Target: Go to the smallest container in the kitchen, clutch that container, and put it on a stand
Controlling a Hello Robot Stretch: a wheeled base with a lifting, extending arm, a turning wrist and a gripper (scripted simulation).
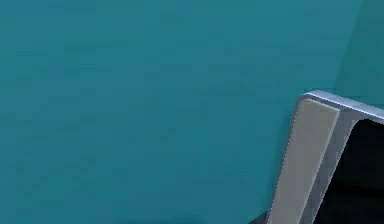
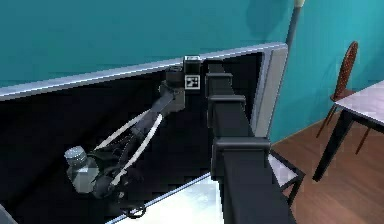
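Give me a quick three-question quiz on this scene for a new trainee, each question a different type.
1. True or false: the wall in the forward view is red.
2. Which is behind the gripper in the arm side view? A) a bookshelf B) a dark silver-framed panel C) a window
3. Fill in: at the arm side view's right, a chair stands by a white-topped ____.
Key: 1 false; 2 B; 3 table.
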